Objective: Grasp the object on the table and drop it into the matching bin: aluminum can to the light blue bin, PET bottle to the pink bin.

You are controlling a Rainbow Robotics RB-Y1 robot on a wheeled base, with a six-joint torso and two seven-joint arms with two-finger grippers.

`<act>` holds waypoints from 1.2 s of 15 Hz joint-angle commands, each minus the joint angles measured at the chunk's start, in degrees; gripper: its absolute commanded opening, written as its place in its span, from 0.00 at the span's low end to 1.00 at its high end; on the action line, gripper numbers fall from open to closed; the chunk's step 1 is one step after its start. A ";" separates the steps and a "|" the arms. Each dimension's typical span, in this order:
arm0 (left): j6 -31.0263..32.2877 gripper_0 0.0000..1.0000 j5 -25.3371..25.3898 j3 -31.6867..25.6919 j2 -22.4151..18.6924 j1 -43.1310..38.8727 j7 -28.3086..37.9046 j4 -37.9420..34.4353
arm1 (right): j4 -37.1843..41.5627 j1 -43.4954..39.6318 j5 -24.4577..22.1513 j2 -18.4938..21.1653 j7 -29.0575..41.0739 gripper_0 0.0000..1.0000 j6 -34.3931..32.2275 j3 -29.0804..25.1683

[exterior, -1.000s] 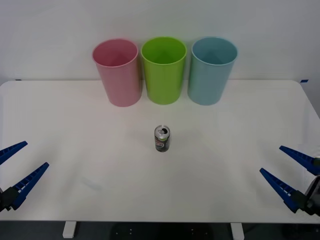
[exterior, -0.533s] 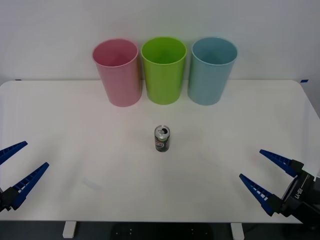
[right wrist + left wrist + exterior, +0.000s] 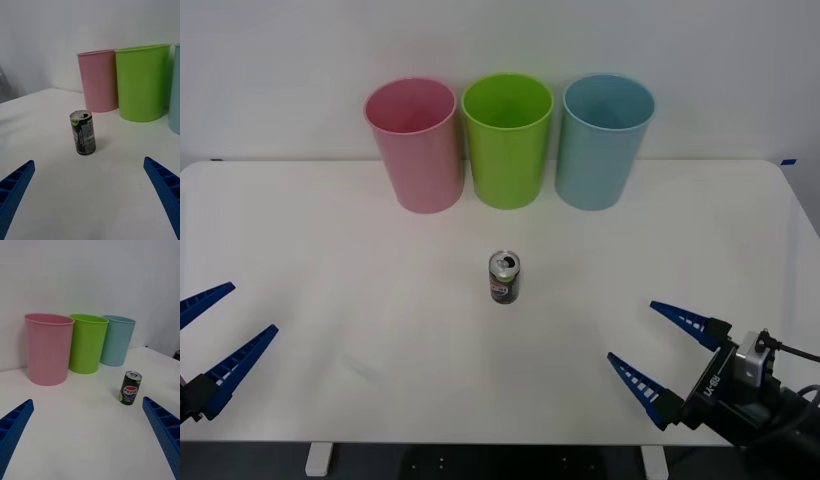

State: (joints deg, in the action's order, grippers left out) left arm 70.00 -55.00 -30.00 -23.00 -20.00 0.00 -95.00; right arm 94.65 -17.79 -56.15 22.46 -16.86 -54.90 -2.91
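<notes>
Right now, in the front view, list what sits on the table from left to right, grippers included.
Left gripper → pink bin → lime green bin → light blue bin → right gripper. The aluminum can overlaps the green bin's span.

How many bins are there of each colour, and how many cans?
Pink bin: 1
Green bin: 1
Light blue bin: 1
Can: 1
Total: 4 things on the table
</notes>
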 commanded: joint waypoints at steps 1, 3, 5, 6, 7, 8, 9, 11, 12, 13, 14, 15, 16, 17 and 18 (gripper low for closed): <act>0.00 1.00 0.00 0.00 0.00 0.00 0.00 0.00 | -0.17 1.44 -2.73 -2.07 -1.68 1.00 2.87 1.94; 0.00 1.00 0.00 0.00 0.00 0.00 0.00 0.00 | -2.37 3.11 -4.84 -4.62 -2.30 1.00 2.96 1.94; 0.00 1.00 0.00 0.00 0.00 0.00 0.00 0.00 | -5.09 5.57 -7.30 -7.26 -3.26 1.00 3.57 2.03; 0.00 1.00 0.00 0.00 0.00 0.00 0.00 0.00 | -6.06 6.62 -8.36 -8.31 -3.70 1.00 4.37 2.12; 0.00 1.00 0.00 0.00 0.00 0.00 0.00 0.00 | -6.67 7.41 -8.71 -9.10 -4.14 1.00 5.60 2.56; 0.00 1.00 0.00 0.00 0.00 0.00 0.00 0.00 | -7.55 8.29 -8.71 -9.45 -4.67 1.00 7.18 3.61; 0.00 1.00 0.00 0.00 0.00 0.00 0.00 0.00 | -8.26 8.82 -8.71 -9.89 -5.28 1.00 8.23 4.23; 0.00 1.00 0.00 0.00 0.00 0.00 0.00 0.00 | -10.28 10.23 -8.97 -11.12 -6.25 1.00 9.11 4.58; 0.00 1.00 0.00 0.00 0.00 0.00 0.00 0.00 | -12.04 11.63 -8.97 -11.48 -6.69 1.00 9.46 5.02; 0.00 1.00 0.00 0.00 0.00 0.00 0.00 0.00 | -14.06 13.13 -8.97 -12.00 -7.04 1.00 9.73 5.28; 0.00 1.00 0.00 0.00 0.00 0.00 0.00 0.00 | -15.99 14.45 -8.97 -12.71 -7.57 1.00 9.99 5.37; 0.00 1.00 0.00 0.00 0.00 0.00 0.00 0.00 | -17.22 15.59 -8.89 -13.06 -7.92 1.00 10.43 5.37; 0.00 1.00 0.00 0.00 0.00 0.00 0.00 0.00 | -18.54 16.73 -8.97 -13.50 -8.27 1.00 11.31 5.72; 0.00 1.00 0.00 0.00 0.00 0.00 0.00 0.00 | -19.59 17.70 -8.97 -14.11 -8.71 1.00 12.36 5.99; 0.00 1.00 0.00 0.00 0.00 0.00 0.00 0.00 | -20.74 18.75 -8.89 -14.64 -9.06 1.00 13.07 6.07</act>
State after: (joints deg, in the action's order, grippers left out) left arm 70.00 -55.00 -30.00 -23.00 -20.00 0.00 -95.00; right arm 74.78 0.20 -65.12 8.22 -25.65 -42.41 3.08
